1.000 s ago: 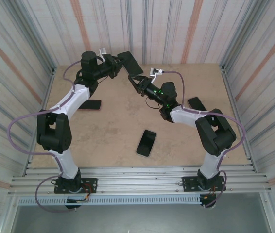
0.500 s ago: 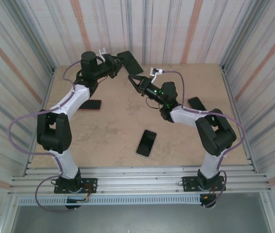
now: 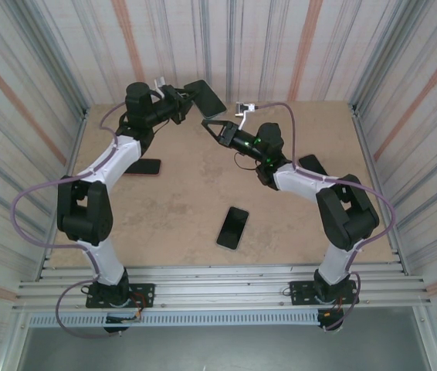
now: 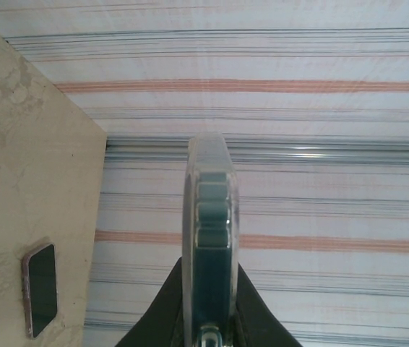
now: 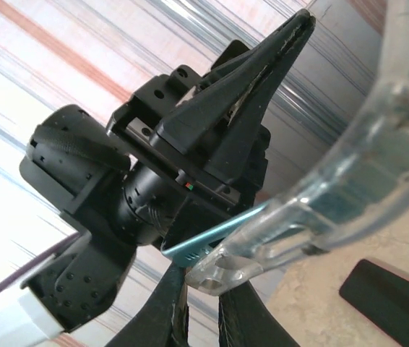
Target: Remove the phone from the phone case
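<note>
A teal phone in a clear phone case is held up in the air near the back wall. My left gripper is shut across it; the left wrist view shows the phone edge-on between the dark fingers. My right gripper reaches in from the lower right and is shut on the case's bottom corner. There the teal phone edge stands slightly apart from the clear corner. The left gripper's black body sits behind.
On the tan table lie a dark phone near the front middle, another at the left and one by the right arm. A cased phone shows on the table. Striped walls close in all round.
My right gripper has stayed at the phone's lower corner and shut on the case. The left arm with the phone has shifted slightly up.
</note>
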